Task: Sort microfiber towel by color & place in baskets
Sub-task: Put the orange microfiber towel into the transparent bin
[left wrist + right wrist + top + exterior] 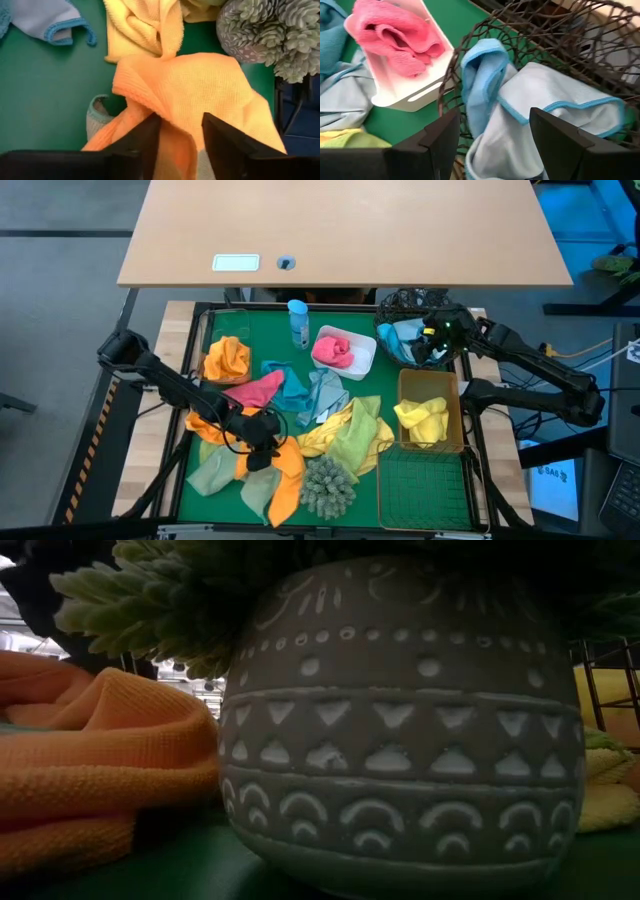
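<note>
Over the round basket [530, 30] (two blue-edged cloths [540, 115] inside) hangs the right pincer [492, 140], partly open, empty.

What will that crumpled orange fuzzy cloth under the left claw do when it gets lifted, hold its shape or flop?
Probably flop: the crumpled orange fuzzy cloth already lies in soft folds between the left gripper fingers. It looks thin and light, so it should rise easily. Its trailing end may drag over the pale green cloth beside it.
</note>
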{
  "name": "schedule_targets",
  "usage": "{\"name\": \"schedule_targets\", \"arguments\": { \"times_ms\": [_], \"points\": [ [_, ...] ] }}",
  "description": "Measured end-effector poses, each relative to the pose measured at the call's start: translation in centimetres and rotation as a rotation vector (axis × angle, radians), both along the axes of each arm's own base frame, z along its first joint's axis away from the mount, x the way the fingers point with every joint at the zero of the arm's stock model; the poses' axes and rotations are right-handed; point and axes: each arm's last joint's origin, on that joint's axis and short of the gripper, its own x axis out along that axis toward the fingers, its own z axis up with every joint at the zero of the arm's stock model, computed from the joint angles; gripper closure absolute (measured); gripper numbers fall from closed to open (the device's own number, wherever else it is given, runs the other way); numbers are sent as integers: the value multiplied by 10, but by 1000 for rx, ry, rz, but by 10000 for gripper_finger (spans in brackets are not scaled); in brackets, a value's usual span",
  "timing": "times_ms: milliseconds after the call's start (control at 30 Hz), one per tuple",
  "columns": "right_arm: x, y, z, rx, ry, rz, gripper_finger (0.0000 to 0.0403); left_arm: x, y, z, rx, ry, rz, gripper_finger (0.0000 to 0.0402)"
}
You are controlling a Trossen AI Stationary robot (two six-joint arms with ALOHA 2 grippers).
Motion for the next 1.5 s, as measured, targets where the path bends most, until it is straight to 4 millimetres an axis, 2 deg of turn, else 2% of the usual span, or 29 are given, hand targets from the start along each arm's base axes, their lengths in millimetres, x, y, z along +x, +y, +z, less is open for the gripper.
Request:
{"name": "schedule_targets", "arguments": {
  "times_ms": [167,233,367,467,633,800,1033,1233,1500],
  "points": [
    [1,2,0,54,-38,54,166,0,0,0,6,-3,-5,367],
    [2,3,0,71,-50,72,166,0,0,0,-1,0,3,391],
    [2,3,0,91,-65,92,166,2,0,2,-16,-2,19,397],
    [3,4,0,106,-76,110,166,9,-1,16,-37,-47,26,399],
    [4,5,1,126,-96,136,166,18,3,52,-34,-175,9,400],
    [5,4,2,112,-119,145,166,16,16,93,-6,-323,39,401],
    [7,3,4,96,-135,149,166,-10,41,141,6,-520,154,401],
    [7,3,4,93,-133,152,166,-45,66,176,22,-693,323,401],
    [7,3,4,92,-133,153,166,-98,99,210,158,-903,512,401]
  ]
}}
